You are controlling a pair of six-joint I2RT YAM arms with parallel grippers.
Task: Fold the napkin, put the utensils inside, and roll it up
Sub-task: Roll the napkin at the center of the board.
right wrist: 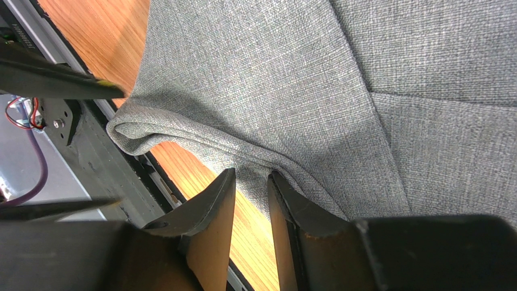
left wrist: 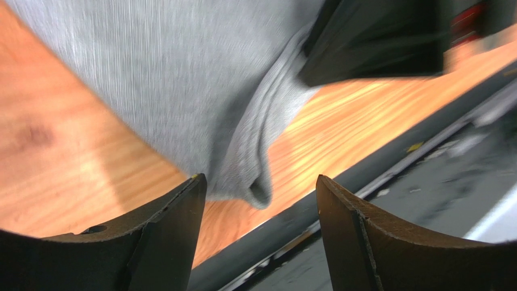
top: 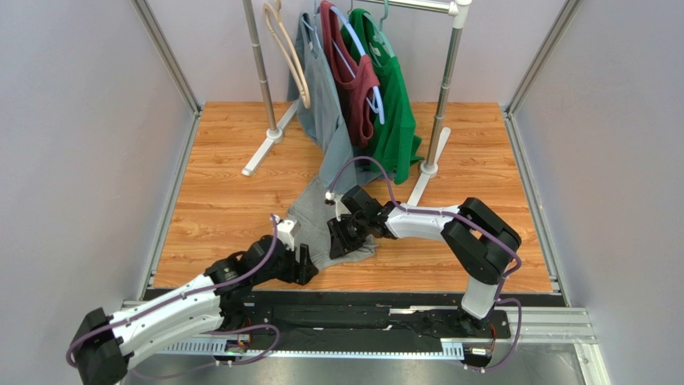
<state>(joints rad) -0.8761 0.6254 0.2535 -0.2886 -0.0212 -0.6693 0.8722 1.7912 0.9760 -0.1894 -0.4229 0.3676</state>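
We judge the fold in hand: left gripper (left wrist: 260, 182) gapes empty at the napkin (top: 313, 220) corner, right gripper (right wrist: 252, 176) sits part open at its edge; regrip next.

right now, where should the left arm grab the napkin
The rolled near corner of the napkin, just ahead of the open left gripper. Come from the near edge of the table, jaws straddling that roll: it is doubled and thick, likely easier to pinch than the flat cloth behind.

Counted were: 2 end effectors, left end effector (left wrist: 261, 182), right end effector (right wrist: 250, 176) | 1 napkin (top: 317, 216) | 3 hung shirts, grey shirt (top: 321, 88), maroon shirt (top: 353, 80), green shirt (top: 395, 104) | 1 clothes rack (top: 442, 104) | 1 bare wooden hanger (top: 294, 60) | 1 table (top: 225, 200)
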